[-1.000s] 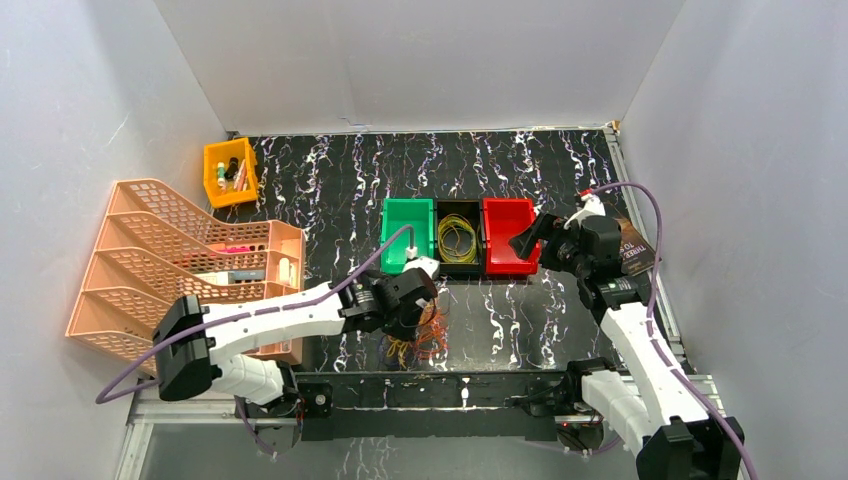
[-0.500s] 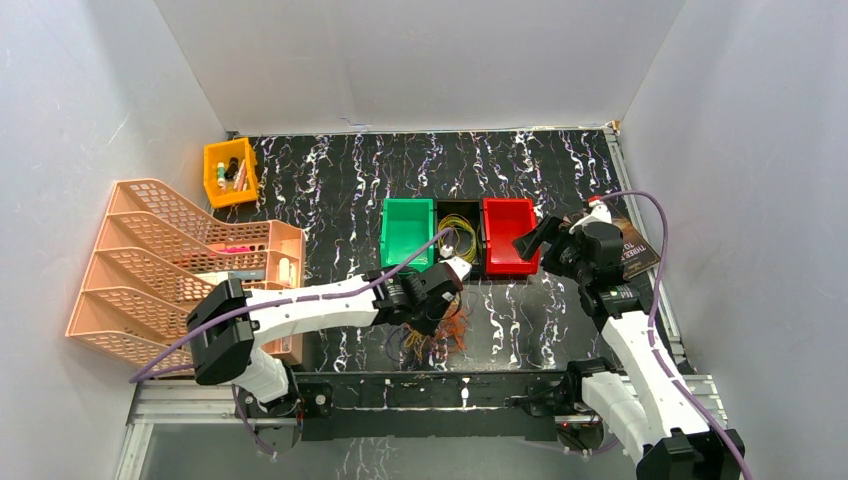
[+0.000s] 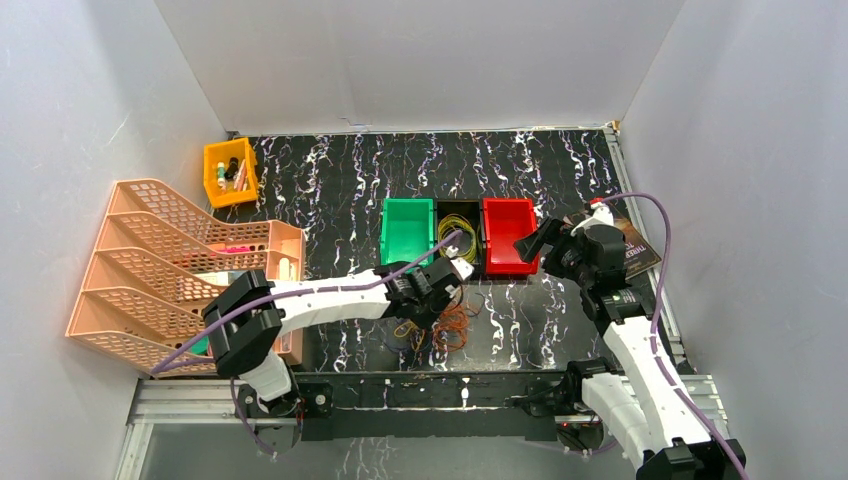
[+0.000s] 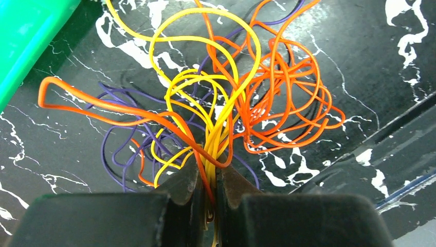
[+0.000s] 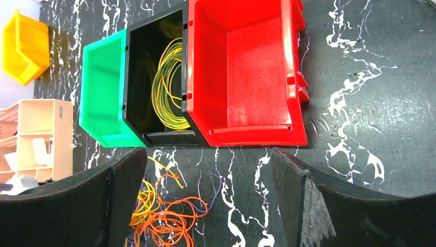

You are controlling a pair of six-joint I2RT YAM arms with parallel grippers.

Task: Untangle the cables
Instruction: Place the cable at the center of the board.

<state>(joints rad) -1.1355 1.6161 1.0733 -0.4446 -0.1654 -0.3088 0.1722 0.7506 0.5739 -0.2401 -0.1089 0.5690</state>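
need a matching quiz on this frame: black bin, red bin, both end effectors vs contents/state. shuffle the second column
Column A
1. black bin
2. red bin
3. left end effector
4. right end effector

Column B
a. open, holding nothing
b. shut on the cable tangle
c. holds a yellow cable coil
d. nothing visible inside

Pairs: 1-c, 2-d, 3-b, 4-a

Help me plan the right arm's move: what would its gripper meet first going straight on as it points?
Probably the red bin: the open right gripper points at its near wall, though depth is unclear.
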